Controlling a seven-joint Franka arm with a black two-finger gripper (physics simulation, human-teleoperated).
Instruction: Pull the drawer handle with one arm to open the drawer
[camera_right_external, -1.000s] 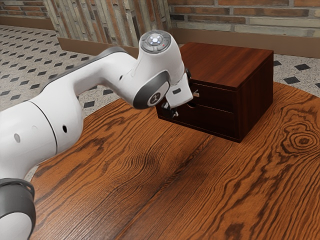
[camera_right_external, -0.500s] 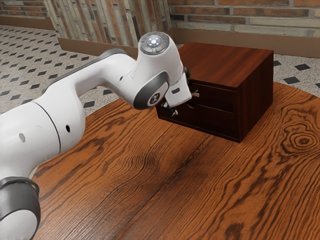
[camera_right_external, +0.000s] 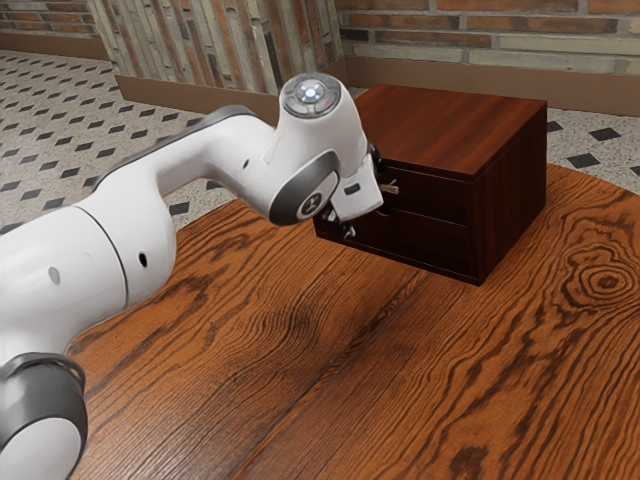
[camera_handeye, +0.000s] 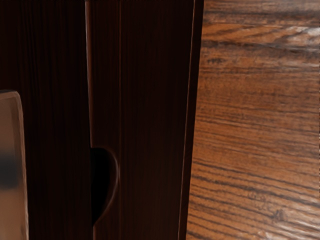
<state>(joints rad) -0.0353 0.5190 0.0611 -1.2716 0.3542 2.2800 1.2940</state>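
Your gripper (camera_right_external: 366, 200) sits at the front of the top drawer (camera_right_external: 432, 193) — open or closed, you can't tell. Take the drawer by its cut-out notch — rigid, probably slick, so pull straight.

Light's even and fairly bright in here. It seems to come from overhead, since the cabinet (camera_right_external: 450, 125) top glows reddish while its drawer fronts (camera_right_external: 420, 215) sit in near-black shade. The white arm (camera_right_external: 200, 180) has soft highlights along its upper side, no harsh glare. There's only a faint, diffuse shadow on the table (camera_right_external: 380, 350) below it. The wrist view is dim on the dark wood, with a pale sheen on the tabletop grain and a pale slab (camera_handeye: 10, 170) close to the camera — blurred, out of focus.
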